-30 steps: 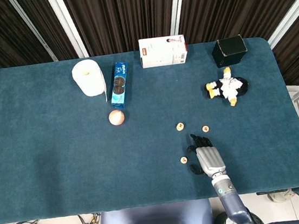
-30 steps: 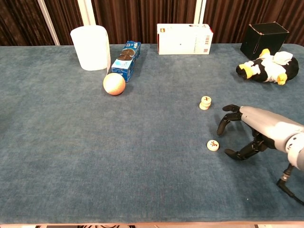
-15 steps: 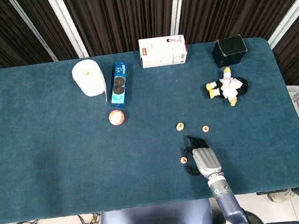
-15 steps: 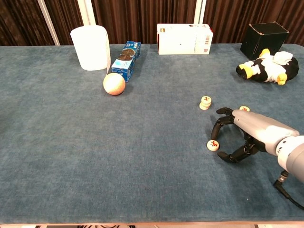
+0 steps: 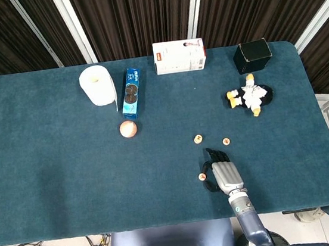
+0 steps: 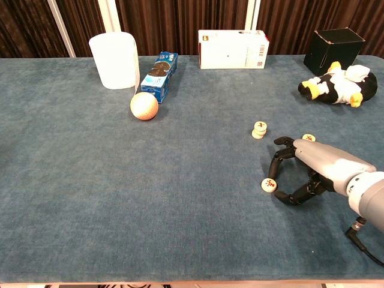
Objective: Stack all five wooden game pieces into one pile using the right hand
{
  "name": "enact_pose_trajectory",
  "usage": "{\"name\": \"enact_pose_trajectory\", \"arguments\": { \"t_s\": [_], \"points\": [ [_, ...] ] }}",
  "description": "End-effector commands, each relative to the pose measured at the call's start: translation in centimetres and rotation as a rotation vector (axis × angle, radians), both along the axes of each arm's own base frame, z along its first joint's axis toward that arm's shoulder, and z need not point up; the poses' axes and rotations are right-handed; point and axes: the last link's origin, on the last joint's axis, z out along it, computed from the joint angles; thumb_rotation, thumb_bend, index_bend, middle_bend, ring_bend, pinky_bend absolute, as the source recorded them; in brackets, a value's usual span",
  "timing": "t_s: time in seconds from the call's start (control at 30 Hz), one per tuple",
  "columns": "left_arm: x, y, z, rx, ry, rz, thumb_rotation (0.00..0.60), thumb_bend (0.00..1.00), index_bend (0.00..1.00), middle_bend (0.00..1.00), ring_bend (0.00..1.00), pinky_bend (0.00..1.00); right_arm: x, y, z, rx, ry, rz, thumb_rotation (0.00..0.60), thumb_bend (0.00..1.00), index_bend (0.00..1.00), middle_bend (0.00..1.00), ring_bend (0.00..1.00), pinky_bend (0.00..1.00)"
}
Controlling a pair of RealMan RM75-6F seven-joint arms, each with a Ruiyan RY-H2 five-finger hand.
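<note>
A short stack of round wooden pieces stands mid-table and shows as one disc from above. A single piece lies to its right, also visible in the head view. Another single piece lies nearer the front edge. My right hand arches over the cloth just right of that piece, fingers curled; one fingertip touches its rim and the thumb sits a little in front of it. From above the right hand covers the cloth beside the piece. The left hand is almost out of sight.
At the back stand a paper roll, a blue cookie pack, a white carton and a black box. An orange ball lies left of centre. A penguin plush lies at the right.
My right hand has moved left and lowered until its fingers reach the front piece. The piece has barely shifted. The stack and the other piece stay put.
</note>
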Motion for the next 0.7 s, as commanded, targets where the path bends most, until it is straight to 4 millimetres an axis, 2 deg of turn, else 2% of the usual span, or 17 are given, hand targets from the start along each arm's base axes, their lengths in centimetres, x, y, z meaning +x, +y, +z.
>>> {"name": "enact_pose_trajectory", "arguments": {
  "t_s": [0.03,0.7],
  "points": [
    [0.0,0.01,0.01,0.0,0.0,0.0,0.6,0.11,0.01,0.0,0.0,0.0,0.02,0.01,-0.04,0.001,-0.001,0.0,0.6,0.41,0.47,0.0,0.0,0.0],
    [-0.06,0.04,0.05,0.0,0.0,0.004,0.6,0.11,0.01,0.0,0.0,0.0,0.36,-0.35,-0.59,0.011,0.002,0.007,0.6,0.41,0.47,0.0,0.0,0.0]
  ]
}}
